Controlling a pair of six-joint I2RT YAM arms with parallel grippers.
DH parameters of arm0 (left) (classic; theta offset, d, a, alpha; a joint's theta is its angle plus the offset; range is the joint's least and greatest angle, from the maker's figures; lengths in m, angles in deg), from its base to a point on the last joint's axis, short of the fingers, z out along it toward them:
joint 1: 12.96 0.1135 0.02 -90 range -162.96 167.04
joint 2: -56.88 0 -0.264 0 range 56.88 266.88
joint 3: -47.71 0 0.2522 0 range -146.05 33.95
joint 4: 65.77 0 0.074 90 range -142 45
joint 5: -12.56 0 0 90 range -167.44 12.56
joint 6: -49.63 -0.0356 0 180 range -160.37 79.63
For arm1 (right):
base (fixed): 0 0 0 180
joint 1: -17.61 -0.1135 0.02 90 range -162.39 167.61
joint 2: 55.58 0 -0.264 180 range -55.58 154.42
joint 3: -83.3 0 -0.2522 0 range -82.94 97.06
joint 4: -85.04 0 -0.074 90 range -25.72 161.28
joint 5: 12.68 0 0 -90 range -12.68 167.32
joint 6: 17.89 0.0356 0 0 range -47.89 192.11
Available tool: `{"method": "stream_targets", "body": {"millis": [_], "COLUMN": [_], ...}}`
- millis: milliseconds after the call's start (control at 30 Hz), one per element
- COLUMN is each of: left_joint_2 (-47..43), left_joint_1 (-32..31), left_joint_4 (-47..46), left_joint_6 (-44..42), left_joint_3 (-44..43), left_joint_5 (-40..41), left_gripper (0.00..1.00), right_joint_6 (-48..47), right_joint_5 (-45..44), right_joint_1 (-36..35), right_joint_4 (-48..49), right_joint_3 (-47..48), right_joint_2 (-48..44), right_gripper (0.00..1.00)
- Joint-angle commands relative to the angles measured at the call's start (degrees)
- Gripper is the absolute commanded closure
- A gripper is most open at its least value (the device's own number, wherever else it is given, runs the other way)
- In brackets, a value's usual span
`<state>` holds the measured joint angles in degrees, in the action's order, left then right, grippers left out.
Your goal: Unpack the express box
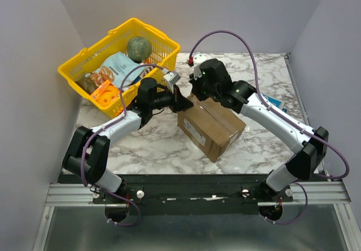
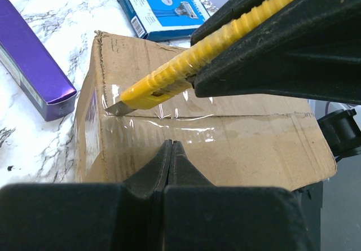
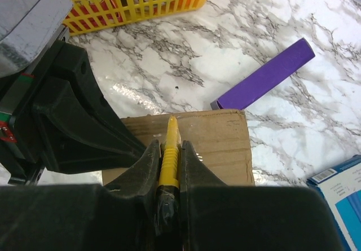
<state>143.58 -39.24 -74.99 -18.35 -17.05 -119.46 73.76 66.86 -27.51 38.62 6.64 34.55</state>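
left jaws pinching shut, empty, pressing against express box (image 2: 237, 144) sitting mid table (image 1: 152, 146); right jaws gripping yellow utility knife (image 2: 163, 82), blade tip at tape seam (image 2: 186, 124) end. likely starting the cut; next needing steady pull along seam.

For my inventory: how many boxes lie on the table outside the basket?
3: brown cardboard express box, centre; slim purple box beside it; blue printed box at the right. Arms may hide more.

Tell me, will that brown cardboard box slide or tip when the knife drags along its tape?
The express box stands fairly tall, so tipping seems possible. On the glossy marble table it could slide. Its taped top probably flexes slightly under the knife.
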Motion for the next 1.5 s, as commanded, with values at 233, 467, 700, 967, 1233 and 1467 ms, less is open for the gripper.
{"method": "stream_targets", "body": {"millis": [233, 467, 700, 967, 1233, 1467], "left_joint_2": [2.9, 2.6, 2.4, 2.5, 2.4, 2.5], "left_joint_1": [0.3, 0.3, 0.3, 0.3, 0.3, 0.3], "left_joint_4": [7.8, 8.2, 8.8, 9.5, 10.1, 10.5], "left_joint_6": [-3.8, -4.4, -4.9, -5.7, -6.1, -6.4], "left_joint_3": [0.3, 0.2, 0.4, 0.2, 0.3, 0.5], "left_joint_5": [7.5, 7.7, 8.3, 9.1, 9.6, 10.3], "left_gripper": [1.0, 1.0, 1.0, 1.0, 1.0, 1.0], "right_joint_6": [-0.2, -0.9, -1.0, -1.0, 0.5, 3.4], "right_joint_5": [-1.2, -0.9, -1.9, -0.5, 0.7, 2.0], "right_joint_1": [-0.8, -0.8, -0.8, -0.8, -0.7, 0.2], "right_joint_4": [-9.7, -12.4, -15.2, -18.6, -23.0, -27.3], "right_joint_3": [-4.2, -4.5, -4.9, -7.0, -7.4, -6.2], "right_joint_2": [-5.9, -7.2, -9.7, -12.9, -14.4, -14.7], "right_gripper": [1.0, 1.0, 1.0, 1.0, 1.0, 1.0]}}
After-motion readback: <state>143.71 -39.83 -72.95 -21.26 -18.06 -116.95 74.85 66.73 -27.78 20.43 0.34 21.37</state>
